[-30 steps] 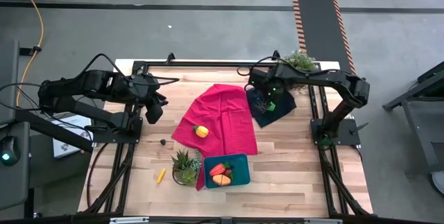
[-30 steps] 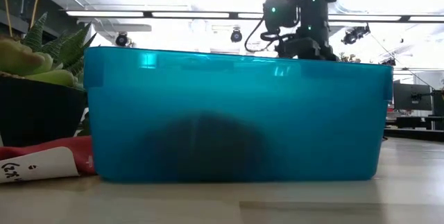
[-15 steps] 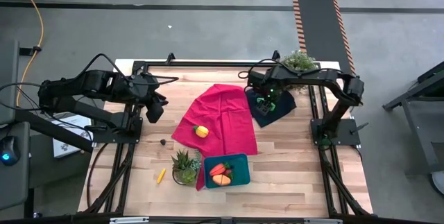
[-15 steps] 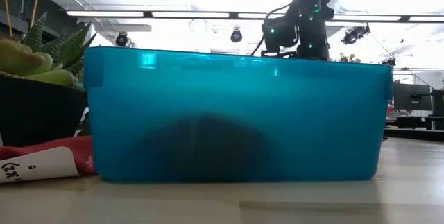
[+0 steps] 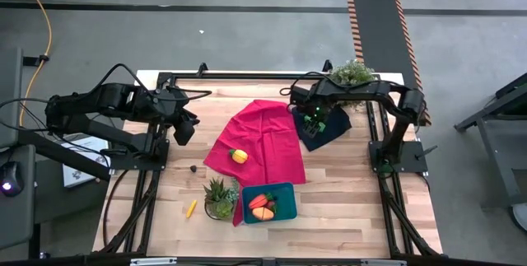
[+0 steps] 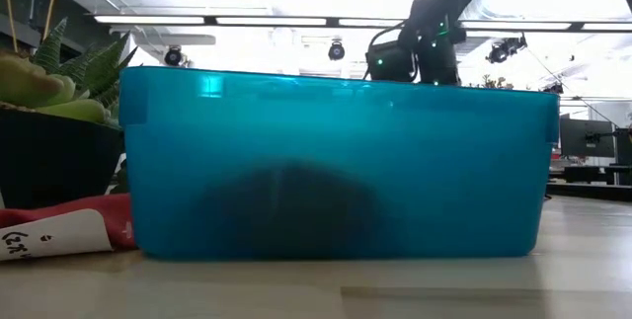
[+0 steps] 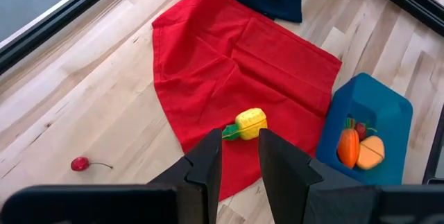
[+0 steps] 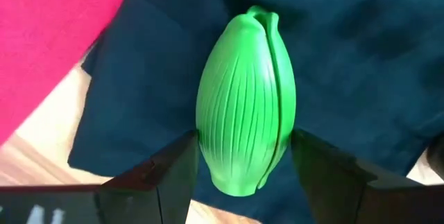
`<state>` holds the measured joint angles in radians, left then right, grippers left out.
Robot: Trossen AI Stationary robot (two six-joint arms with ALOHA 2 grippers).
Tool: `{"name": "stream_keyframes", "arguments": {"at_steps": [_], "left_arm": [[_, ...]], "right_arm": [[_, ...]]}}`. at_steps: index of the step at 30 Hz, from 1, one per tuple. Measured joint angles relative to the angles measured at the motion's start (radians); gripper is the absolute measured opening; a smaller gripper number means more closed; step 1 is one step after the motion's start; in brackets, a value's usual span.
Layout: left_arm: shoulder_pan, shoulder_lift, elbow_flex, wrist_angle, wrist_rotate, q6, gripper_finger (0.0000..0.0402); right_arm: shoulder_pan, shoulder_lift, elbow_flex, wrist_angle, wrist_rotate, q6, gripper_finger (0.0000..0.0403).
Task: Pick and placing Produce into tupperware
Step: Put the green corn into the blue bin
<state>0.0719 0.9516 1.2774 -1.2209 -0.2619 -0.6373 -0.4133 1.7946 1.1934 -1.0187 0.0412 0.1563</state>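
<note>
The green oval (image 8: 246,130) lies on the dark navy cloth (image 8: 361,57) at the table's far right. My right gripper (image 8: 244,141) points down over it, open, with one finger on each side of the oval; I cannot tell if they touch it. The teal tupperware (image 5: 268,203) stands near the front edge and holds a carrot (image 7: 349,144) and an orange piece (image 7: 371,151). A yellow piece (image 5: 239,156) rests on the red cloth (image 5: 263,138). A thin yellow stick (image 5: 191,208) lies at the front left. My left gripper (image 7: 241,148) hangs raised at the left, slightly open and empty.
A potted plant (image 5: 218,196) stands right beside the tupperware's left side, another (image 5: 354,72) at the far right corner behind the navy cloth. A small red cherry (image 7: 80,163) lies on bare wood left of the red cloth. Bare wood lies along the front right.
My right gripper has come down toward the green oval on the navy cloth, rolling a little at the wrist, its fingers still apart. The oval and the other pieces lie where they were.
</note>
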Motion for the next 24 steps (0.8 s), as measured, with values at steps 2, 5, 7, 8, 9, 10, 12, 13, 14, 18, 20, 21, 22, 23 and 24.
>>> {"name": "stream_keyframes", "arguments": {"at_steps": [2, 5, 7, 8, 9, 10, 12, 13, 14, 18, 20, 21, 22, 23, 24], "left_arm": [[0.000, 0.000, 0.000, 0.000, 0.000, 0.000, 0.0083], [0.000, 0.000, 0.000, 0.000, -0.001, 0.000, 0.0083], [0.000, 0.000, 0.000, 0.000, -0.001, 0.000, 0.0083], [0.000, 0.000, 0.000, 0.000, -0.002, 0.000, 0.0083], [0.000, 0.000, 0.000, 0.000, -0.003, 0.000, 0.0083], [0.000, 0.000, 0.000, 0.000, -0.003, 0.001, 0.0083], [0.000, 0.000, 0.000, 0.000, -0.003, 0.000, 0.0083], [0.000, 0.000, 0.000, 0.000, -0.003, 0.001, 0.0083], [0.000, 0.000, 0.000, 0.000, -0.003, 0.001, 0.0083], [0.000, 0.000, 0.000, 0.000, -0.003, 0.001, 0.0083], [0.000, 0.000, 0.000, 0.000, -0.003, 0.001, 0.0083], [0.000, 0.000, 0.000, 0.000, -0.003, 0.001, 0.0083], [0.000, 0.000, 0.000, 0.000, -0.003, 0.001, 0.0083], [0.000, 0.000, 0.000, 0.000, -0.003, 0.001, 0.0083], [0.000, 0.000, 0.000, 0.000, -0.003, 0.001, 0.0083]], "right_arm": [[-0.002, 0.004, 0.000, 0.007, 0.007, -0.001, 0.0220], [-0.010, 0.005, 0.000, 0.025, 0.007, -0.001, 0.0220], [-0.018, 0.005, 0.000, 0.044, 0.007, -0.001, 0.0220], [-0.022, 0.005, 0.000, 0.045, 0.006, -0.001, 0.0220], [-0.027, 0.005, 0.000, 0.046, 0.006, -0.001, 0.0220], [-0.031, 0.005, 0.000, 0.050, 0.003, -0.001, 0.0220], [-0.039, 0.005, 0.000, 0.061, -0.006, 0.000, 0.0220], [-0.043, 0.005, 0.000, 0.064, -0.016, 0.000, 0.0220], [-0.046, 0.005, 0.000, 0.067, -0.024, 0.000, 0.0220], [-0.047, 0.005, 0.000, 0.076, -0.030, -0.008, 0.0220], [-0.047, 0.005, 0.000, 0.078, -0.030, -0.008, 0.0223], [-0.047, 0.005, 0.000, 0.078, -0.030, -0.008, 0.0226], [-0.047, 0.006, 0.000, 0.079, -0.031, -0.008, 0.0231], [-0.047, 0.007, 0.000, 0.083, -0.030, -0.008, 0.0238], [-0.047, 0.007, 0.000, 0.085, -0.031, -0.008, 0.0244]]}}
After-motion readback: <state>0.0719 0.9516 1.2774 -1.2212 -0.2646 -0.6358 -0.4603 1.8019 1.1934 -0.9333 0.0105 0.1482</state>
